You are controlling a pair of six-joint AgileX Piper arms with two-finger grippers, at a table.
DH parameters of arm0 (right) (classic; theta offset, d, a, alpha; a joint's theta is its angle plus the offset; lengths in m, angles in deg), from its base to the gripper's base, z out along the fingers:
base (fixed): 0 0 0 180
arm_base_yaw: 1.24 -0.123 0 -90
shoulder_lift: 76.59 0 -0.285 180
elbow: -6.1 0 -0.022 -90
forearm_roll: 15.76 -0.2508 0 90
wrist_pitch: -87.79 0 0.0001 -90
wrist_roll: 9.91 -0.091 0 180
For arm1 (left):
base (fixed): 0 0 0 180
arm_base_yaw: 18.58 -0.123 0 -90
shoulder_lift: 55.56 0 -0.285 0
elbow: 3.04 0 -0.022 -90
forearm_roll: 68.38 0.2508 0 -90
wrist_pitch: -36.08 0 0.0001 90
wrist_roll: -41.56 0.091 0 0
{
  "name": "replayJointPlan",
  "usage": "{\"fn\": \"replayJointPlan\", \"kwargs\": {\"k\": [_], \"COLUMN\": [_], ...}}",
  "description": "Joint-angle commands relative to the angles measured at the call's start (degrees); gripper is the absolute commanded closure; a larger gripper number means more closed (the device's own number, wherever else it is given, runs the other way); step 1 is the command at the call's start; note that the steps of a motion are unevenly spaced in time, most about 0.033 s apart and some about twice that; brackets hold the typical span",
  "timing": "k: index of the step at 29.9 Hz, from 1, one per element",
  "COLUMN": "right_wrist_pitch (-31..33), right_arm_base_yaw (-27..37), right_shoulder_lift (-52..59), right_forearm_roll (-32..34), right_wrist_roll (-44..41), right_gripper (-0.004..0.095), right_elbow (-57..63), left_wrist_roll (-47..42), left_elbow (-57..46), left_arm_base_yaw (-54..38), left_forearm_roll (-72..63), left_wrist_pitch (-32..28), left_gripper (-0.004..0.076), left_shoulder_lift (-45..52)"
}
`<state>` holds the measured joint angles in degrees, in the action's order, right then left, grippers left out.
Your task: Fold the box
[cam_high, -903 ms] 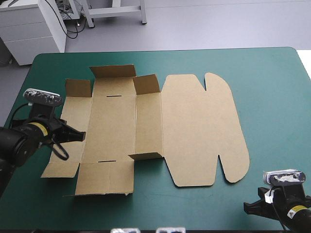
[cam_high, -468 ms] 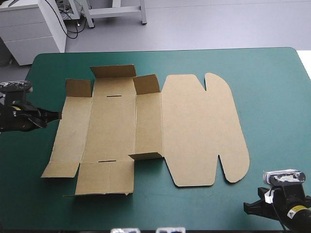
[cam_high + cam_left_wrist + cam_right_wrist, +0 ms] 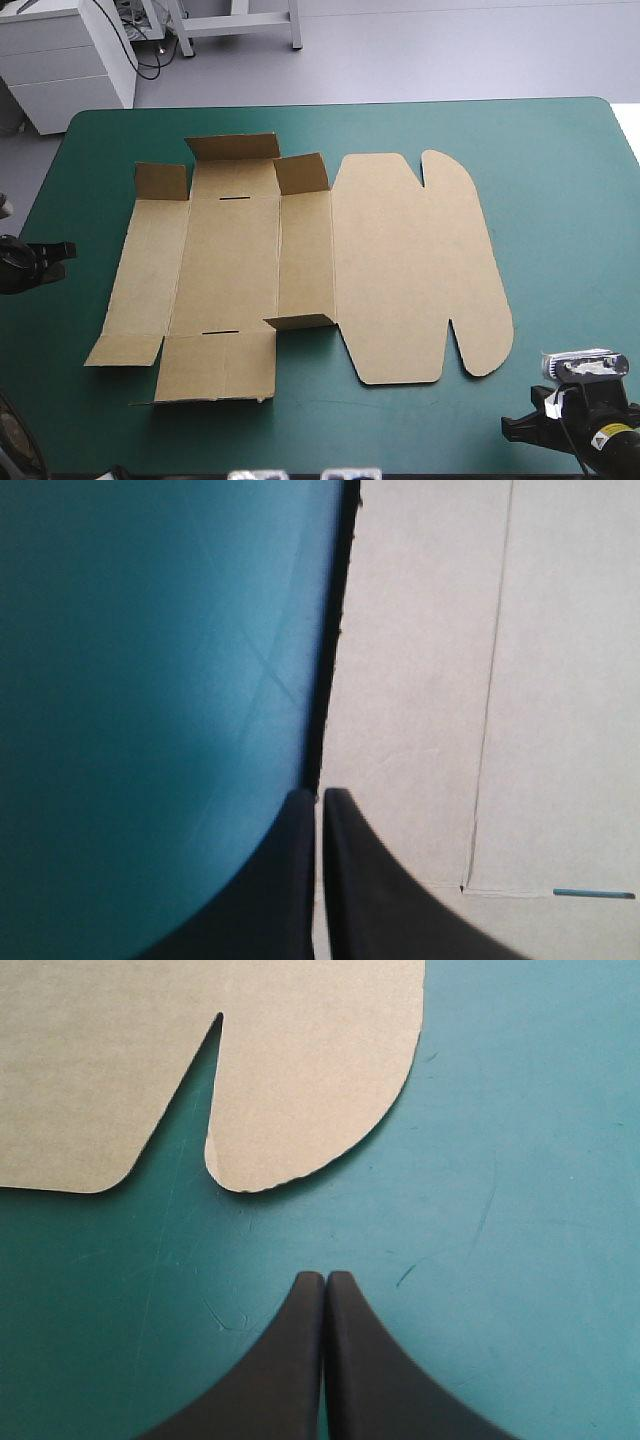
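The brown box [image 3: 300, 270] lies spread flat in the middle of the teal-green table, its rounded lid to the right. Three small flaps [image 3: 232, 147] along its far left edge stand partly raised. My left gripper [image 3: 68, 249] is shut and empty at the table's left edge, apart from the box. In the left wrist view its tips [image 3: 318, 796] point along the box's left edge [image 3: 420, 680]. My right gripper [image 3: 510, 428] rests shut near the front right corner. In the right wrist view [image 3: 324, 1278] the lid's rounded tab [image 3: 310, 1080] lies a little ahead of it.
A wide strip of teal-green cover [image 3: 570, 220] runs between the lid and the table's right edge. A narrower strip [image 3: 80, 200] separates the box from the left edge. A short flap [image 3: 300, 321] at the box's near side is slightly lifted.
My left arm has drawn back leftward from over the box's left panel to the table's left edge. The box and the right arm have stayed put.
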<state>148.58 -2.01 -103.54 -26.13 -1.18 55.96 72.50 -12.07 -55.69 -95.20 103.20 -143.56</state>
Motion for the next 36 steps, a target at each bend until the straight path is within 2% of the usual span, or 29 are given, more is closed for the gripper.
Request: {"fn": "replayJointPlan", "kwargs": {"k": [1, 6, 10, 16, 19, 24, 29, 36], "right_wrist_pitch": [-2.92, -2.92, -2.92, -2.92, -2.92, -2.92, -2.92, -2.92], "right_arm_base_yaw": [-0.23, -0.23, -0.23, -0.23, -0.23, -0.23, -0.23, -0.23], "right_shoulder_lift": [-0.56, -0.56, -0.56, -0.56, -0.56, -0.56, -0.56, -0.56], "right_forearm_roll": [-0.48, -0.48, -0.48, -0.48, -0.48, -0.48, -0.48, -0.48], "right_wrist_roll": [0.23, 0.23, 0.23, 0.23, 0.23, 0.23, 0.23, 0.23], "right_gripper": [0.0927, 0.0927, 0.0927, 0.0927, 0.0927, 0.0927, 0.0927, 0.0927], "right_elbow": [-1.43, -1.43, -1.43, -1.43, -1.43, -1.43, -1.43, -1.43], "left_wrist_roll": [1.20, 3.16, 5.98, 5.12, 3.17, 4.13, 5.01, 11.07], "left_elbow": [1.90, 1.90, 1.90, 1.90, 1.90, 0.61, -1.16, -5.64], "left_arm_base_yaw": [-0.29, -0.29, -0.29, -0.29, -0.29, -0.29, -0.29, -0.29], "left_forearm_roll": [-2.58, -2.83, -2.32, -2.16, -2.16, -2.13, -2.39, -8.80], "left_wrist_pitch": [1.56, 5.42, 5.26, 4.16, 6.49, 7.09, 7.09, 6.82], "left_gripper": [0.0711, 0.0712, 0.0712, 0.0711, 0.0692, 0.0568, 0.0388, 0.0367], "left_shoulder_lift": [-1.85, -7.48, -9.83, -10.19, -10.78, -12.16, -13.18, -13.43]}}
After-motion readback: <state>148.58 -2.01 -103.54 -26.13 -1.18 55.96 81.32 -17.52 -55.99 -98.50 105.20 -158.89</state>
